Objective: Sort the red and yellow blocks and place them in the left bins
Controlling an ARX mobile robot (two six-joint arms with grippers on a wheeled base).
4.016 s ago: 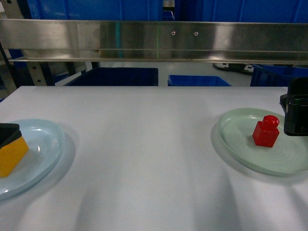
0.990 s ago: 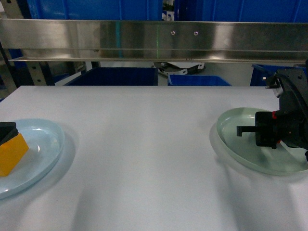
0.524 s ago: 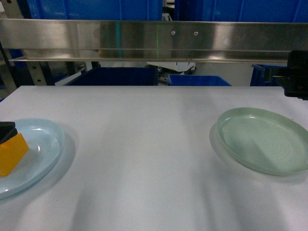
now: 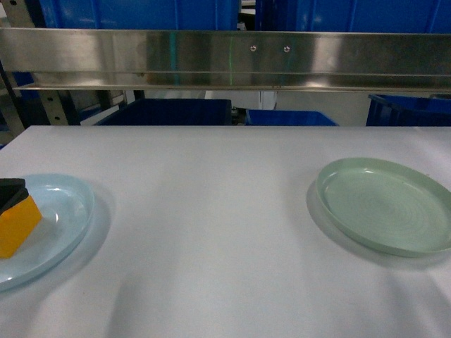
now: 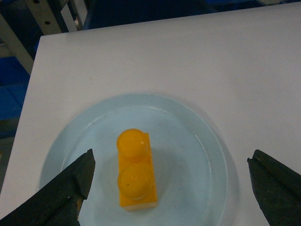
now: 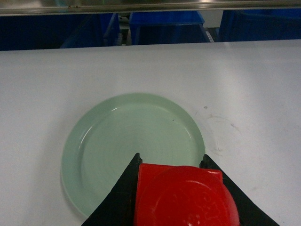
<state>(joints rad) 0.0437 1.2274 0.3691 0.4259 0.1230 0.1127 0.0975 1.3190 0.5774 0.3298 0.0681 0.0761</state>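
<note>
A yellow two-stud block [image 5: 135, 172] lies on a light blue plate [image 5: 197, 141] at the table's left edge, also seen in the head view as the yellow block [image 4: 15, 225]. My left gripper [image 5: 169, 188] hangs open above it, its fingers [image 5: 61, 193] wide on either side and apart from the block. My right gripper [image 6: 171, 188] is shut on a red block [image 6: 181, 195], held in the air over the near rim of an empty green plate [image 6: 134, 141]. The right gripper is outside the head view. Blue bins [image 4: 169, 111] stand beyond the table's far edge.
A steel rail [image 4: 225, 60] runs across above the table's far edge. A second blue bin [image 4: 290, 117] sits behind the table at centre. The green plate [image 4: 384, 204] lies at the right of the white table [image 4: 211, 232].
The right gripper shut on the red block on the green plate, then rose with it out of the head view, leaving the plate empty. The left side has not changed.
</note>
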